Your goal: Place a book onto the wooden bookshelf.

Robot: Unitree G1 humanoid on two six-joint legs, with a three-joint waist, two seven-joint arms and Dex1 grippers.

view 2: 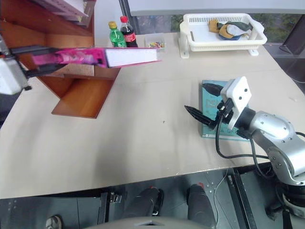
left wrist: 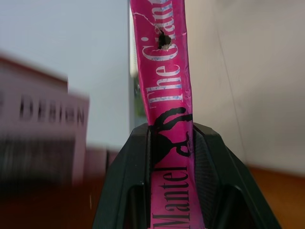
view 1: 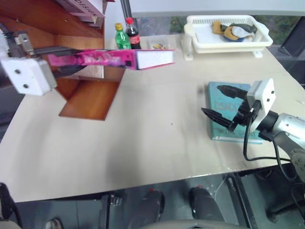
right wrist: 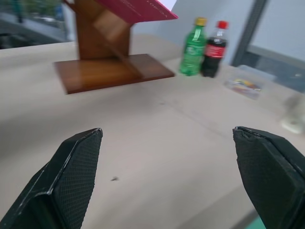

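1. Risk of slipping comes first: the left gripper point(view 1: 71, 59) is clamped on the pink book point(view 1: 112, 58) by its spine end alone, and most of the thin paperback cantilevers out level above the table point(view 1: 157, 143). I judge it could droop or twist loose if the arm swings hard.
2. Collision is the second hazard: the book hangs just in front of the wooden bookshelf point(view 1: 88, 98), with its free corner pointing toward the green bottle point(view 1: 122, 38) and the cola bottle point(view 1: 133, 33). A wide sweep could knock them; a wrong angle could butt the cover against a shelf board instead of sliding in.
3. White books point(view 1: 83, 7) already lie on an upper slanted board, so a high entry might jam against them.
4. Right gripper point(view 2: 202, 100) is spread wide and holds nothing, hovering over the teal-green book point(view 1: 231, 117) on the table's right side, well apart from the shelf. It looks unlikely to interfere.
5. Materials: the paperback has a glossy magenta cover, a lettered spine and white page edges, flexible rather than stiff. The shelf is polished reddish-brown wood, smooth, with slanted flat boards and an upright divider; a slick cover may slide on it.
6. Gripper fingers point(left wrist: 128, 186) are black with a textured, dimpled pad. The tabletop is matte and pale; a white plastic basket point(view 1: 200, 43) sits at the far edge.
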